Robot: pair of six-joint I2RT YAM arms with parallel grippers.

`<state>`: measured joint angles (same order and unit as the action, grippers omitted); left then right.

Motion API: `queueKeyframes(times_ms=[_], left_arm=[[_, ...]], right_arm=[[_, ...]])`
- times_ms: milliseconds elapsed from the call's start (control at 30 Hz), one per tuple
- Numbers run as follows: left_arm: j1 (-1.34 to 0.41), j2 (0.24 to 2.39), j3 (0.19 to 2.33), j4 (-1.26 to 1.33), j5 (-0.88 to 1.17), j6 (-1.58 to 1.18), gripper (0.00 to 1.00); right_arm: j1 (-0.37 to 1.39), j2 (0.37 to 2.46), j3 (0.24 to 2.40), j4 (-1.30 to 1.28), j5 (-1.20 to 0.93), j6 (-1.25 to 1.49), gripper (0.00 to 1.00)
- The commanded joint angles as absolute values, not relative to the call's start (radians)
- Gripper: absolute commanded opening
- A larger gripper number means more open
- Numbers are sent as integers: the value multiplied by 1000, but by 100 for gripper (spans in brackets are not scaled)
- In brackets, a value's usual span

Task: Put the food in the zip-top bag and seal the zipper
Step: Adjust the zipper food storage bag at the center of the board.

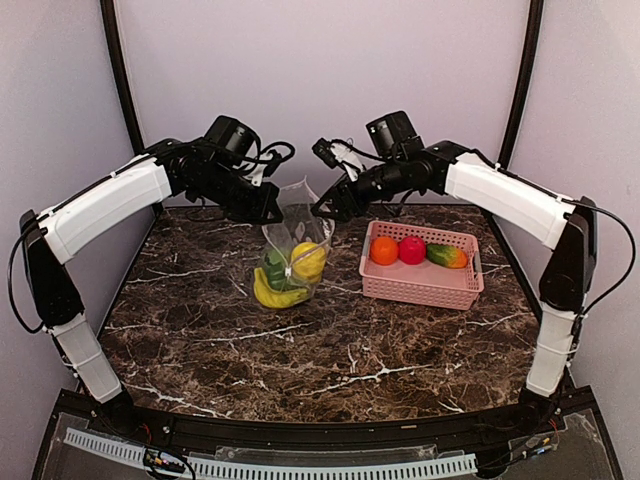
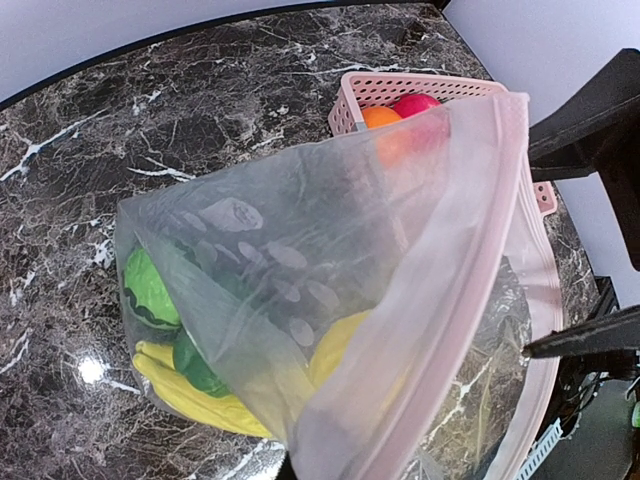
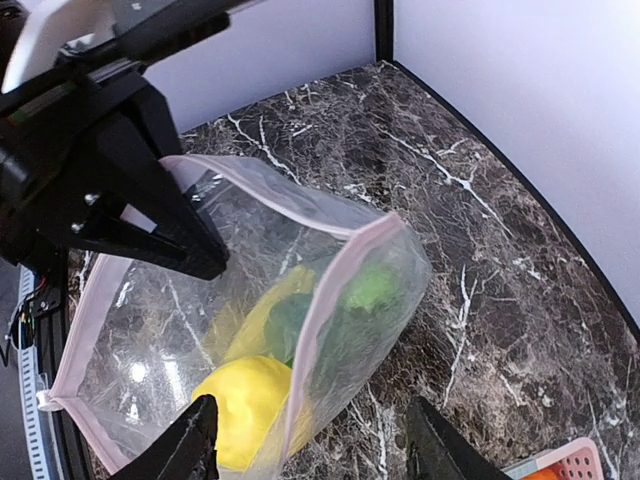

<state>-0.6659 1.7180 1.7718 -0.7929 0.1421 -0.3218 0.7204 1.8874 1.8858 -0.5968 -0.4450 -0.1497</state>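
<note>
Top external, frame centre: left gripper (image 1: 273, 213) pinched shut on zip-top bag (image 1: 298, 208) rim, right gripper (image 1: 323, 211) spread empty beside mouth; risks slack rim folding, orange (image 1: 384, 250) glancing off, lemon (image 1: 308, 260) tipping out.

Counter (image 1: 300, 350): dark brown marble-pattern slab, white veining, glossy, patches of light glare. It runs up to pale walls behind the basket and to its right. Two items sit directly on it:
- pink slotted basket (image 1: 420, 288), flat on its base
- zip-top bag (image 1: 295, 255), left of the basket, near but apart; only its lower end rests on the surface
</note>
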Motion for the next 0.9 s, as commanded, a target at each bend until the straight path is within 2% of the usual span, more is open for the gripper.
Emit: queueKeyframes(times_ms=[0, 67, 200, 233, 400, 533, 700, 867], left_arm=[[-670, 1677, 1756, -786, 152, -326, 1], [-670, 1676, 1756, -787, 149, -325, 1], [-670, 1674, 1769, -788, 151, -327, 1], [-670, 1676, 1782, -788, 152, -325, 1], [-670, 1693, 1894, -830, 141, -327, 1], [-665, 1712, 1906, -878, 60, -319, 1], [-663, 1784, 1961, -939, 169, -327, 1], [-662, 1735, 1935, -909, 119, -330, 1]], right_arm=[[730, 1911, 1898, -591, -382, -119, 58], [730, 1918, 1912, -608, -398, -120, 48], [730, 1930, 1992, -670, -443, -114, 3], [731, 1928, 2012, -680, -442, -107, 0], [730, 1934, 2167, -718, -473, -72, 0], [730, 1948, 2203, -718, -436, -81, 0], [730, 1958, 2203, -725, -460, -82, 0], [730, 1959, 2206, -729, -483, -91, 0]])
